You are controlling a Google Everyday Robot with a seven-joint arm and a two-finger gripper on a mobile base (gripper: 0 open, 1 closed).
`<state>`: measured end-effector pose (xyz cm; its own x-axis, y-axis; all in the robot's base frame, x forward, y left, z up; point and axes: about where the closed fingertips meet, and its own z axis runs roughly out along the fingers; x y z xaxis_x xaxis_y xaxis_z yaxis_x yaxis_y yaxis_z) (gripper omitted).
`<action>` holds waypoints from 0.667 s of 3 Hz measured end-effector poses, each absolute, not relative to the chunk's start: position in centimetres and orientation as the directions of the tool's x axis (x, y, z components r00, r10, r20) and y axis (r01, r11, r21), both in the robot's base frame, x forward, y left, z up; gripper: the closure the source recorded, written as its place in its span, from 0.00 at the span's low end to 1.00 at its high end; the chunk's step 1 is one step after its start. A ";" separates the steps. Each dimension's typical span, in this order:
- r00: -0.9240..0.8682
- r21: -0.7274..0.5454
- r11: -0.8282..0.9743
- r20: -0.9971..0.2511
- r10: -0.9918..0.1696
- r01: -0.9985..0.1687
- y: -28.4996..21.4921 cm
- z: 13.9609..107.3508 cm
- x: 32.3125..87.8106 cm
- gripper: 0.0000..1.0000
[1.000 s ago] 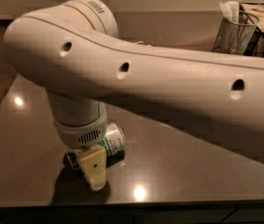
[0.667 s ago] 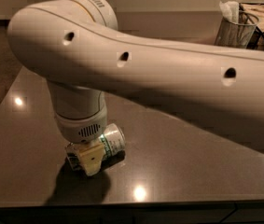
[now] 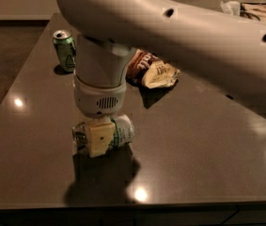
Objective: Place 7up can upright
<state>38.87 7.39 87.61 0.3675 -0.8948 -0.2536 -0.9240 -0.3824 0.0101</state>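
Observation:
The 7up can point(image 3: 121, 131), white and silver with green lettering, lies on its side at the near left of the dark table point(image 3: 198, 164). My gripper point(image 3: 101, 136) hangs straight down from the big white arm and is shut on it. One yellowish finger pad point(image 3: 98, 139) covers the can's near side; the other finger is hidden behind the can. The can is at table height or just above it, with its shadow right below.
A darker all-green can point(image 3: 66, 49) stands upright at the far left of the table. A crumpled brown chip bag point(image 3: 152, 70) lies behind the gripper. A basket of items point(image 3: 257, 11) sits at the far right. The table's front edge runs close below the can.
The arm's upper section has swung higher in view, uncovering the green can and the chip bag. The 7up can stays on its side in the gripper.

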 end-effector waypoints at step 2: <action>0.211 0.070 -0.282 -0.499 -0.840 -0.957 6.0 90.6 41.1 1.00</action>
<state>41.06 6.01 90.60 0.2114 -0.8404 -0.4991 -0.9567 -0.2825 0.0705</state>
